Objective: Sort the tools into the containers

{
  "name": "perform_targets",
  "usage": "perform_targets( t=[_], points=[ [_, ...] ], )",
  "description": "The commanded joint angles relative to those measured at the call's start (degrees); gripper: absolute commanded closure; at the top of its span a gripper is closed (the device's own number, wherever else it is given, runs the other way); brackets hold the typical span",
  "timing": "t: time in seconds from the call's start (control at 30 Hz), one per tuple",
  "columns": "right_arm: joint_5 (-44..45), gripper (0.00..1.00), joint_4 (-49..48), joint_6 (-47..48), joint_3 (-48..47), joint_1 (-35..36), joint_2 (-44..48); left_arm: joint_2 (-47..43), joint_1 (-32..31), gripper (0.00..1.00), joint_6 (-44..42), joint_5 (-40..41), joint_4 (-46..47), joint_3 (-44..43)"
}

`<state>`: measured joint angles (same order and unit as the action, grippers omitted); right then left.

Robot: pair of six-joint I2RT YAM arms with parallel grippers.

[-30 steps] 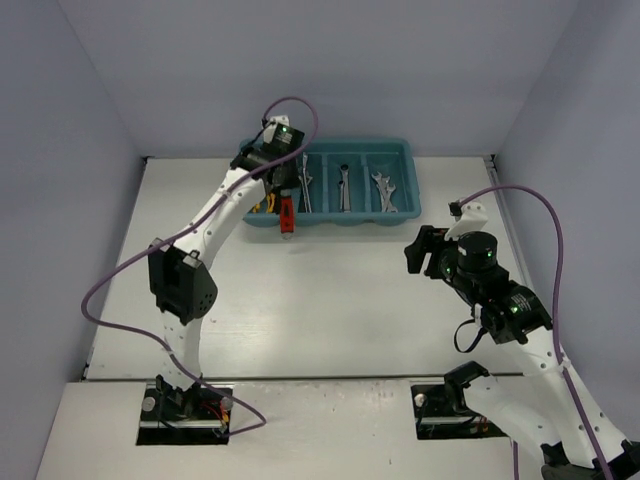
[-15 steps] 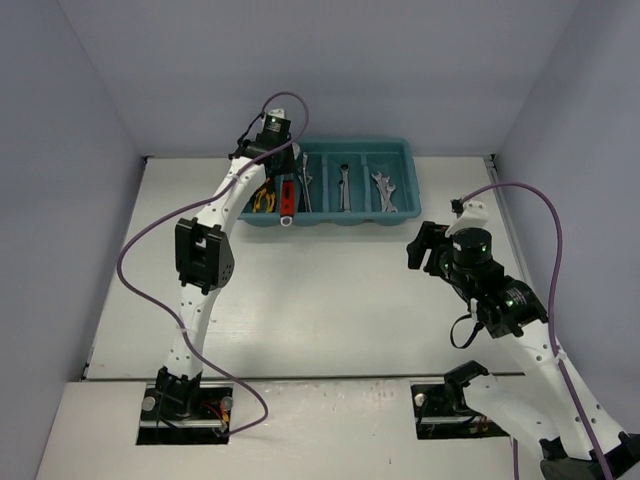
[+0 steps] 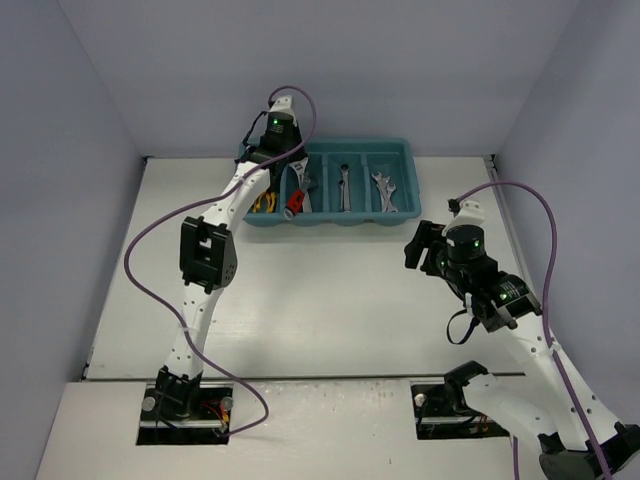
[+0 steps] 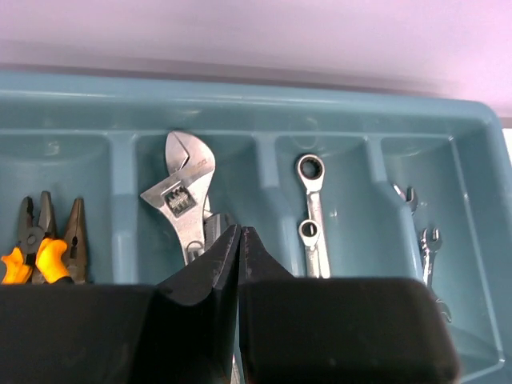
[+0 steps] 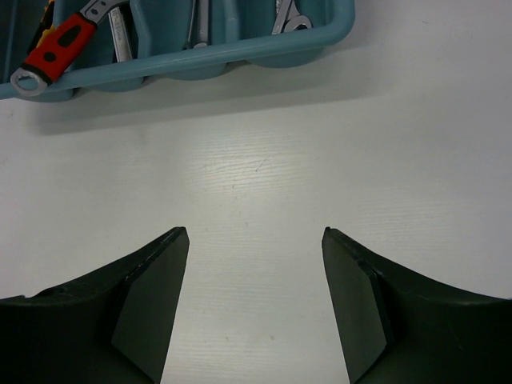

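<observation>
Wrench (image 3: 293,203), red-handled, adjustable: likely stiff, heavy steel, best pinched on its rubbery handle; lies slanted in tray (image 3: 412,185) at tabletop's far edge, handle end over the near rim; left fingers (image 4: 220,256) clenched on nothing above tray, right fingers (image 5: 152,296) spread, empty.

The left hand (image 4: 240,240) has fingers of black plastic, matt with a faint sheen along the edges. Just ahead of it the tray (image 4: 320,104) is teal plastic, smooth and softly glossy. In it, straight ahead of the hand, the adjustable wrench (image 4: 186,196) is bright polished metal. To the hand's right the ring spanner (image 4: 312,208) is paler, satin metal. To its left the pliers (image 4: 50,240) have dull dark metal jaws and shiny orange grips.

The right hand (image 5: 254,240) is matt black plastic with dull grey pads (image 5: 144,320). Under and ahead of it the worktop (image 5: 256,176) is white and matt, with faint grain lines. Far ahead to its left the red wrench (image 5: 56,52) has a smooth red grip with black trim and a bare metal ring end.
</observation>
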<state>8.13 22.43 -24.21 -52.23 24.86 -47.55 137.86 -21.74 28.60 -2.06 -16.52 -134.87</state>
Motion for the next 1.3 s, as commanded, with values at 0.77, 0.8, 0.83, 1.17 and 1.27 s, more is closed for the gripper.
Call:
perform_targets(
  t=[0.77,0.8,0.83,1.17,1.27],
  points=[
    [0.26,0.34,-0.46,3.25,-2.26,0.27,-2.73,-17.30,-0.50,0.47,-1.69,-8.69,-22.06,16.47],
    [0.19,0.34,-0.46,3.13,-2.24,0.30,-2.70,-16.87,-0.50,0.48,-1.21,-8.96,-22.07,16.54],
    [0.13,0.34,-0.46,2.95,-2.18,0.36,-2.64,-16.35,-0.50,0.49,-0.70,-9.25,-22.07,16.48],
    [0.24,0.34,-0.45,2.41,-1.54,0.36,-2.11,-11.94,-0.76,1.00,0.68,-9.80,-21.61,13.17],
    [0.59,0.34,-0.46,2.32,-1.38,0.28,-2.11,-11.05,-0.76,1.00,1.04,-9.98,-19.29,12.64]
  ],
)
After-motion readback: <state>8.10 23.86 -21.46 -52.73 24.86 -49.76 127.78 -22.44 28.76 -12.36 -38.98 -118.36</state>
